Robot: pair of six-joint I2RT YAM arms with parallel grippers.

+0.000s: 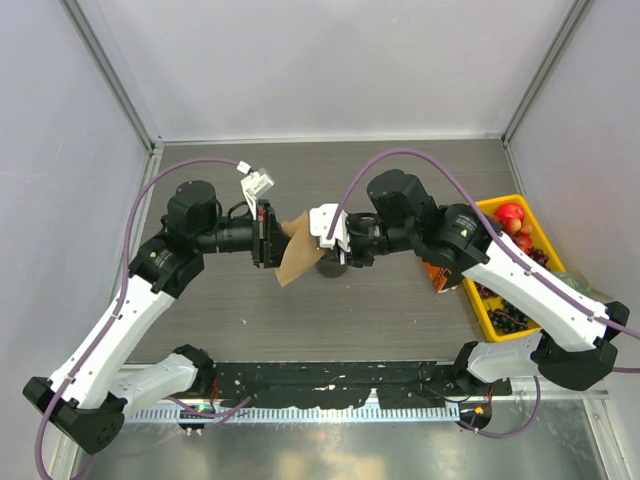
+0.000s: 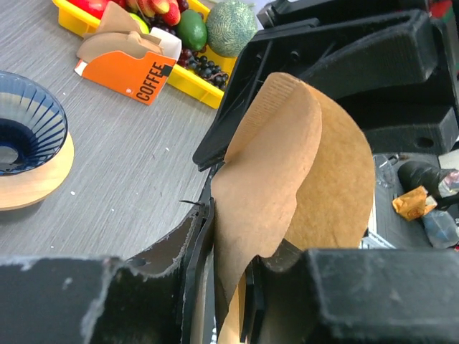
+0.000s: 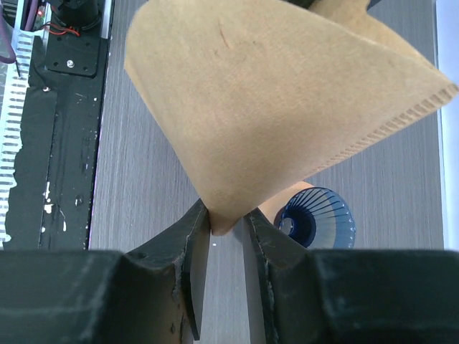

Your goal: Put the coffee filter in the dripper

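Observation:
The tan coffee filter (image 1: 293,256) hangs in the air between my two grippers, spread partly into a cone. My left gripper (image 1: 270,234) is closing on one edge of it; in the left wrist view (image 2: 229,240) the paper (image 2: 287,172) runs between the fingers. My right gripper (image 1: 314,232) pinches the filter's pointed tip (image 3: 228,218), and the cone (image 3: 280,93) fills that view. The blue ribbed dripper (image 3: 319,218) on its wooden ring (image 2: 36,183) stands on the table just below and beyond the right gripper. In the top view it is mostly hidden under the right wrist (image 1: 331,266).
An orange cardboard box (image 2: 125,68) marked COFFEE lies beside a yellow tray (image 1: 493,322) of toy fruit at the right. A black rail (image 1: 330,385) runs along the near edge. Walls close the left, right and far sides.

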